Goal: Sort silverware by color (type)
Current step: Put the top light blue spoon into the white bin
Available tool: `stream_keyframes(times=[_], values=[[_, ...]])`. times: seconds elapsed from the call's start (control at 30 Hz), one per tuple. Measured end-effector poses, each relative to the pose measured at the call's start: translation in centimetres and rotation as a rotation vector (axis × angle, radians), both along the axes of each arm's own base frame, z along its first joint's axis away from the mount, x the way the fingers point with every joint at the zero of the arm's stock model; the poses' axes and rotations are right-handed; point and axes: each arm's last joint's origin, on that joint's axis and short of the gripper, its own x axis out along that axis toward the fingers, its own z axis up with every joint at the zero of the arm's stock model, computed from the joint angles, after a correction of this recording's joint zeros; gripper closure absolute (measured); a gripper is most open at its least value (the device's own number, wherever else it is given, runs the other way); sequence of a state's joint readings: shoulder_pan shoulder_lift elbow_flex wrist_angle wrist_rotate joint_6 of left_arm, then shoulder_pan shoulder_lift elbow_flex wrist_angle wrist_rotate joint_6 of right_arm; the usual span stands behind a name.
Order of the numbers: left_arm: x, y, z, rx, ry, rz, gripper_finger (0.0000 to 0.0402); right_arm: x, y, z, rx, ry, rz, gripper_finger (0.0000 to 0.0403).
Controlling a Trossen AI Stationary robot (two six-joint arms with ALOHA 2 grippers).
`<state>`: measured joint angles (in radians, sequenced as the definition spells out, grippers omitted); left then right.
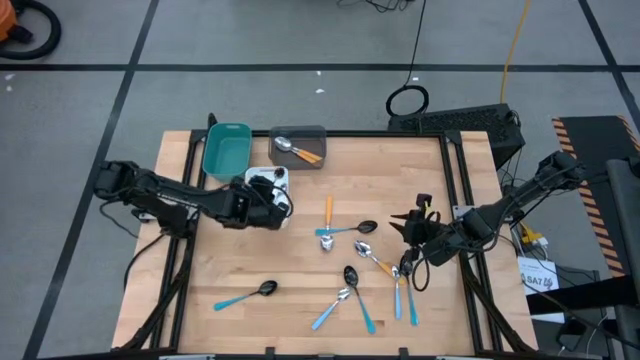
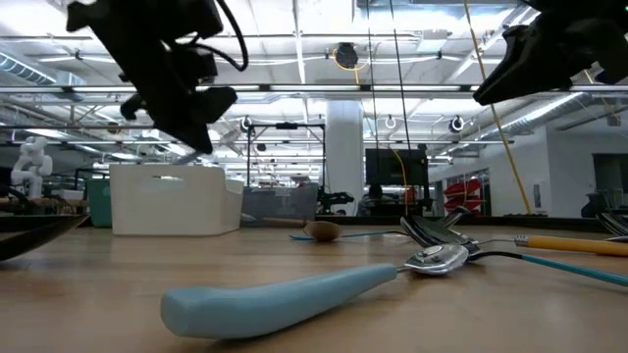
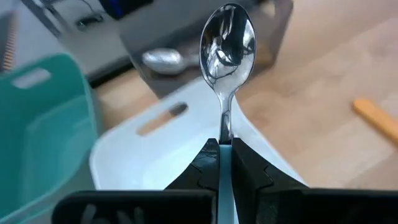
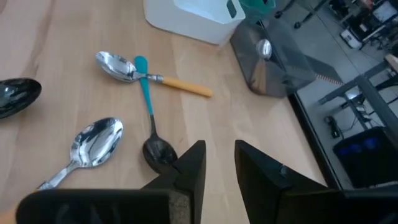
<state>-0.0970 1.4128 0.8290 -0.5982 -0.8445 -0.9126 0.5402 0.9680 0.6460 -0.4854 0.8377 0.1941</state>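
Two claws are out over the wooden surface (image 1: 300, 250). Nearest its fingers, the left claw (image 3: 225, 144) pinches a light-blue-handled spoon (image 3: 226, 50) by the stem, the shiny bowl sticking up just past the fingertips. Right beneath and ahead sits the white tray (image 3: 155, 155), with the teal tray (image 3: 43, 137) beside it and the grey tray (image 3: 186, 37) farther on. The right claw (image 4: 217, 155) hangs with a narrow gap, holding nothing, above scattered spoons (image 1: 365, 265).
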Motion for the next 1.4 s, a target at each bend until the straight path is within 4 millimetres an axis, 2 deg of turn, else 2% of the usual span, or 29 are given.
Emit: stream_keyframes(times=[0.37, 0.47, 0.6, 1.1, 1.4], values=[[-0.1, 1.0, -0.9, -0.058, -0.010, 0.011, 0.0387, 0.0, -0.1, 0.0, -0.017, 0.017, 0.010, 0.0321], [-0.1, 0.8, -1.1, -0.128, -0.013, 0.002, 0.0387, 0.0, 0.0, -0.1, 0.011, 0.032, 0.035, 0.0321], [-0.1, 0.8, -1.1, -0.140, -0.013, -0.002, 0.0387, 0.0, 0.2, -0.2, 0.075, 0.043, 0.057, 0.0321], [-0.5, 3.5, -1.8, -0.349, 0.027, 0.055, 0.0387, -0.1, 0.4, -0.3, 0.136, 0.040, 0.056, 0.0321], [-0.3, 4.1, -2.1, -0.375, 0.025, 0.067, 0.0387, -0.1, 0.4, -0.3, 0.120, 0.049, 0.063, 0.0321]])
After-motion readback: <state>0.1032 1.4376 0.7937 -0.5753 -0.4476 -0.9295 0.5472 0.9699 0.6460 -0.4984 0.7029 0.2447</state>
